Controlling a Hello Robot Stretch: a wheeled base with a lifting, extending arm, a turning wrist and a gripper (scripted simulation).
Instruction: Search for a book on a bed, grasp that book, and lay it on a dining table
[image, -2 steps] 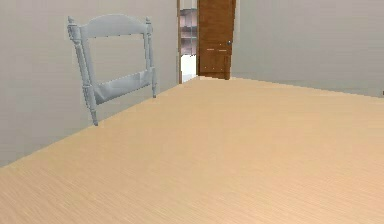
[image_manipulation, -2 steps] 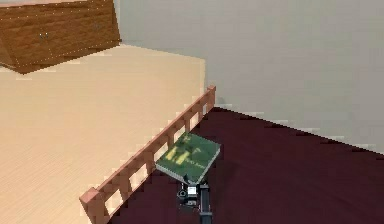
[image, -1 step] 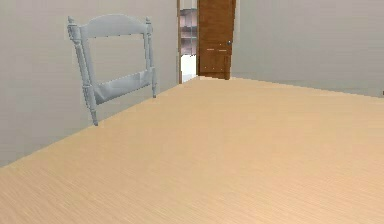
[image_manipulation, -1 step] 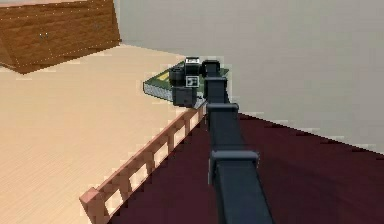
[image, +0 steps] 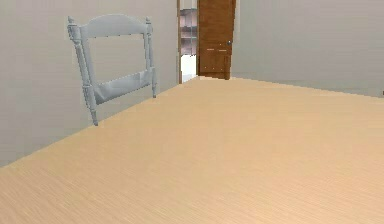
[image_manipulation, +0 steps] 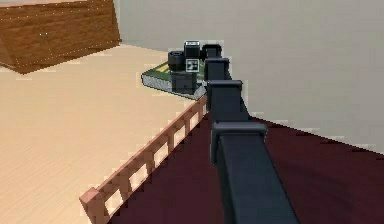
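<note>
Forward view: out across the floor (image: 230, 150), facing chair (image: 112, 24). Arm side view: along arm (image_manipulation: 232, 120); shares floor.

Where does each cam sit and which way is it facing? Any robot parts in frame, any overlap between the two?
Forward view: on the robot, looking ahead and somewhat down across a light wood surface to a pale chair, a brown door and grey walls.
Arm side view: fixed on the body, looking out along the arm to the gripper at a green flat thing; a slatted rail edges a dark red surface.
Shared: probably the same light wood surface and grey walls.
</note>
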